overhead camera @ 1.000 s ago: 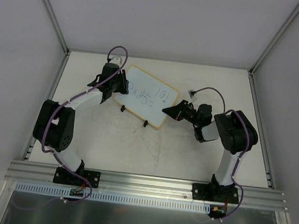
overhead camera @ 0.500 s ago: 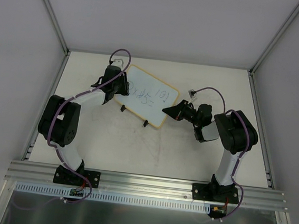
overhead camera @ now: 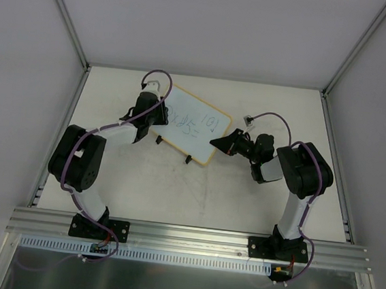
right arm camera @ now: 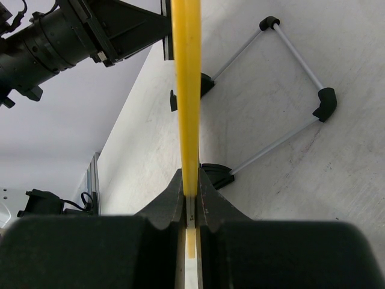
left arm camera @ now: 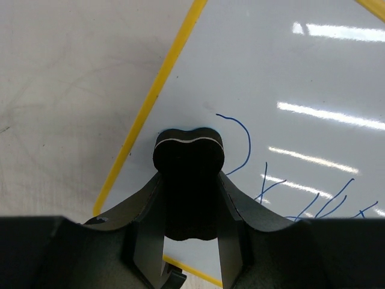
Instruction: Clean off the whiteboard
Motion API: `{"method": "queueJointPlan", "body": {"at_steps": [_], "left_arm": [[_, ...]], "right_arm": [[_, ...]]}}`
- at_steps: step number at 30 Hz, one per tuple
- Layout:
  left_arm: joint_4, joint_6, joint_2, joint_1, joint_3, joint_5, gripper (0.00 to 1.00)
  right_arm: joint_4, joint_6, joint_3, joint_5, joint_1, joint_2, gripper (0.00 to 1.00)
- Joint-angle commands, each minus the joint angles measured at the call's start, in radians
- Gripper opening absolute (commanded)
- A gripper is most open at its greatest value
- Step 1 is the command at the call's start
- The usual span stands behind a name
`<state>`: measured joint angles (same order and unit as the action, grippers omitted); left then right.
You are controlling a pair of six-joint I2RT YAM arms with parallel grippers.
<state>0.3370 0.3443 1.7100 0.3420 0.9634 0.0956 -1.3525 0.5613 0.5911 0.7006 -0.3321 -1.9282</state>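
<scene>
Blue marker covers most of the board [overhead camera: 189, 125], so I'd call this job barely started. The board sits near the far edge of the counter [overhead camera: 242, 197], a bit left of the middle and turned at an angle. It's propped on two black feet [right arm camera: 219, 174] with a wire stand [right arm camera: 289, 78] behind it.

The left gripper [overhead camera: 156, 114] has its fingers clamped on a black eraser [left arm camera: 189, 150]. In the left wrist view the eraser's tip looks to be touching the white face just inside the yellow rim, at the end of the board nearest the counter's left edge. The narrow strip between eraser and rim looks clean, but I can't say if it ever had ink.

Next to the eraser, toward the right, the writing [left arm camera: 240, 141] starts straight away with a curved stroke and some crossed lines. From above, the sum [overhead camera: 185, 122] runs across the middle, with more digits toward the far right corner of the board. So basically the whole face is left to wipe.

The right gripper [overhead camera: 219, 142] pinches the board's other end, its jaws pressed together on the yellow rim [right arm camera: 186, 90], presumably to steady it.

The counter is off-white and scuffed, with faint grey smears. Plain pale walls stand on three sides, with metal posts at the far corners. A metal rail runs along the near edge, where both arms are bolted.
</scene>
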Motion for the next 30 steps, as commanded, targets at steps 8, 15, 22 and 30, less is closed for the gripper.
{"method": "queueJointPlan", "body": {"at_steps": [8, 15, 22, 30], "left_arm": [[0.088, 0.010, 0.040, 0.175, -0.035, -0.009, 0.00], [0.076, 0.059, 0.013, 0.232, -0.048, -0.045, 0.00], [0.094, 0.073, 0.020, 0.293, -0.064, -0.079, 0.00], [0.119, 0.067, 0.053, 0.359, -0.061, -0.154, 0.00]], "right_arm": [[-0.180, 0.006, 0.030, -0.035, 0.010, 0.003, 0.00], [-0.180, 0.009, 0.038, -0.029, 0.010, -0.005, 0.00], [-0.181, 0.009, 0.038, -0.027, 0.011, -0.002, 0.00], [-0.180, 0.009, 0.038, -0.020, 0.010, 0.001, 0.00]]}}
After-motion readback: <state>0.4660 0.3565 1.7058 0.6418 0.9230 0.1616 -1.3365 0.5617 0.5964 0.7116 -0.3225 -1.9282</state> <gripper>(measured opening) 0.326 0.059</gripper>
